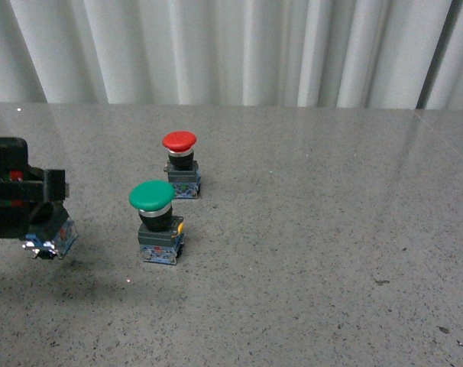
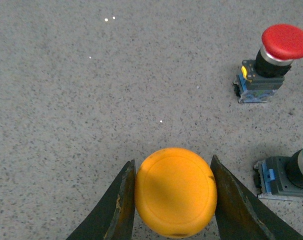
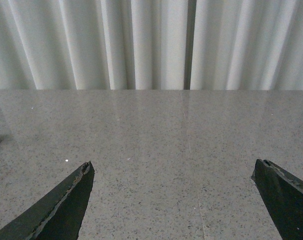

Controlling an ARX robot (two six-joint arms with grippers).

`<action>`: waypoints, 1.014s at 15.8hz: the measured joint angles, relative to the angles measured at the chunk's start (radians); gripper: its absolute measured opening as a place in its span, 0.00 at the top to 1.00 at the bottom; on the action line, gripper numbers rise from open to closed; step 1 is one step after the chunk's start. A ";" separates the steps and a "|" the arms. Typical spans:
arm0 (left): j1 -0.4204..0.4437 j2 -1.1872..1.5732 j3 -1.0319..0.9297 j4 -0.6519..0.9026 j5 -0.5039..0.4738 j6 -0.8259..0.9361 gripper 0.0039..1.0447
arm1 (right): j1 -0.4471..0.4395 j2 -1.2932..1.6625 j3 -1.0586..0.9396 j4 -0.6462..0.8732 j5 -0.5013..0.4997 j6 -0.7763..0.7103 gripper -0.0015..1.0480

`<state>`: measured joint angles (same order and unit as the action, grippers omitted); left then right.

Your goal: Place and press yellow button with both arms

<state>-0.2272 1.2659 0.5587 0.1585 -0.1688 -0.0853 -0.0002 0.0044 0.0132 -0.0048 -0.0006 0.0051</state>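
Progress: your black left gripper [image 2: 171,162] is pinching the yellow mushroom-capped push button [image 2: 175,192]; right gripper [image 3: 172,166] is hanging spread, empty; placing, pressing outstanding.

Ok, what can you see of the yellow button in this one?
The yellow button is held in the left gripper, its fingers pressed against either side of the round, smooth orange-yellow cap, which faces the wrist camera. In the front view only its dark base with blue and metallic parts shows below the gripper, tilted and seemingly clear of the speckled table. Nothing else touches it.
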 joint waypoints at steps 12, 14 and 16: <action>-0.406 0.397 0.551 -0.050 0.015 -0.137 0.66 | 0.000 0.000 0.000 0.000 0.000 0.000 0.06; -0.436 0.465 0.552 -0.045 -0.003 -0.181 0.67 | 0.000 0.000 0.000 0.000 0.000 0.000 0.06; -0.450 0.497 0.555 -0.051 -0.024 -0.213 0.67 | 0.000 0.000 0.000 0.000 0.000 0.000 0.06</action>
<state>-0.6773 1.7630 1.1133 0.1070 -0.1925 -0.2985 -0.0002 0.0044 0.0132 -0.0048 -0.0006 0.0051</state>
